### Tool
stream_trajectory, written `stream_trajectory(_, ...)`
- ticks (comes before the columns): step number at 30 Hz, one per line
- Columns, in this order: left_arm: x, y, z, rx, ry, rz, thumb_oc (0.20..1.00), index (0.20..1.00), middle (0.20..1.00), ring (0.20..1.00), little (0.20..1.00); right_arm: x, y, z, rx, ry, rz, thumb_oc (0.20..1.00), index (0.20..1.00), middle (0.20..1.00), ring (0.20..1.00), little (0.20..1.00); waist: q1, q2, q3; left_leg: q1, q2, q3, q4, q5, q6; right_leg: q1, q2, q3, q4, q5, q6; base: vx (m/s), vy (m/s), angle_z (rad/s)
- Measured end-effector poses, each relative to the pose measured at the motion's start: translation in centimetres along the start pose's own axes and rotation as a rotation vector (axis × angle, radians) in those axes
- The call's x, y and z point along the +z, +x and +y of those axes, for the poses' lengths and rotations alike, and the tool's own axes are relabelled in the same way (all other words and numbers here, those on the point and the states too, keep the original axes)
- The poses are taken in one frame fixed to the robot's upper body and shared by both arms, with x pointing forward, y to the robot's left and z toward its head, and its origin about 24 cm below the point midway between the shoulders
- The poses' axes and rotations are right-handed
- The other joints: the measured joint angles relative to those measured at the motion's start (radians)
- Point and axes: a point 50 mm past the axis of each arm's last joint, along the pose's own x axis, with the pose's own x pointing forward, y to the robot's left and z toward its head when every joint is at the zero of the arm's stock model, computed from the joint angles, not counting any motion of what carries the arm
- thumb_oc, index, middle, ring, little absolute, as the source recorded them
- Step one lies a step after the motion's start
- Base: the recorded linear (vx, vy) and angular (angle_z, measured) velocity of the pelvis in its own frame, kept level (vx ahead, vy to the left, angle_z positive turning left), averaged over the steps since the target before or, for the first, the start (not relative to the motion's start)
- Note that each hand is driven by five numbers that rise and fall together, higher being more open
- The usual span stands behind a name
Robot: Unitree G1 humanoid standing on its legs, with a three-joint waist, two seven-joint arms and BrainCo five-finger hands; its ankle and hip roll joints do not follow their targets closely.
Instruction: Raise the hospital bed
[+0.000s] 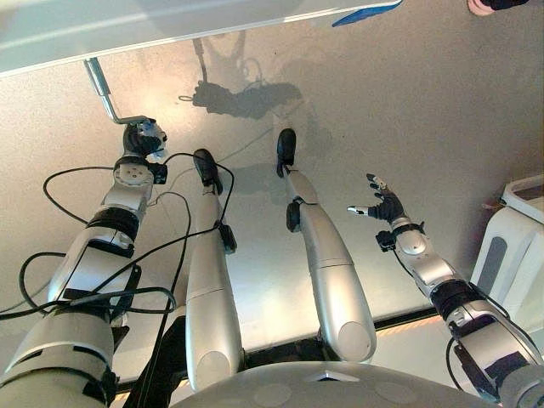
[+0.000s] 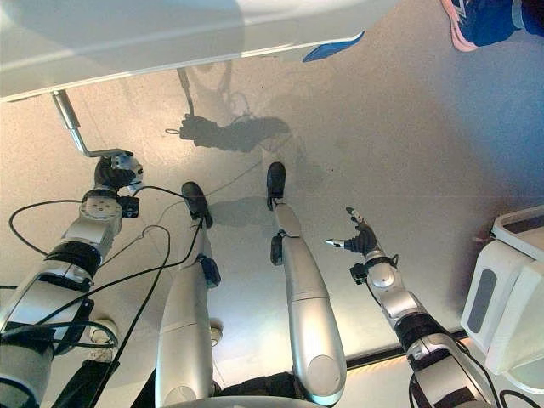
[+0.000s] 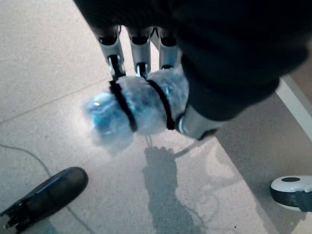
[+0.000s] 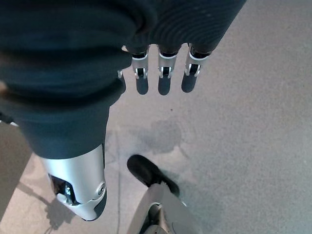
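My left hand (image 1: 143,141) is curled round the crank handle (image 3: 134,108) at the foot of the bed (image 1: 170,25). In my left wrist view the fingers (image 3: 140,53) wrap over the handle's padded grip, a pale blue-white wrapping bound by two black bands. From that grip the metal crank (image 1: 104,92) bends and runs up at a slant to the underside of the bed's white edge, which spans the top of the head views. My right hand (image 1: 384,204) hangs in the air over the floor (image 1: 408,110), well apart from the crank, its fingers (image 4: 163,78) straight and spread, holding nothing. A white cabinet (image 2: 510,289) stands at my far right. A person's shoe (image 2: 476,21) shows near the bed's blue corner (image 2: 333,47).
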Motion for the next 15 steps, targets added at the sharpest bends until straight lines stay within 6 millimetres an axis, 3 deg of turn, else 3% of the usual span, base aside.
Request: stream_trajectory(15, 0.26, -0.02, -0.32, -0.007, -0.006, -0.012, 0.200, 0.200, 0.200, 0.200, 0.200, -0.04, -0.01, 0.03, 0.001, -0.002, 0.002, 1.000, 1.000, 1.000, 1.000, 1.000, 0.001, 0.000, 0.000, -0.001, 0.000, 0.000, -0.001, 0.000, 0.000, -0.001, 0.000, 0.000, -0.001, 0.000, 0.000, 0.00, 0.000, 0.00)
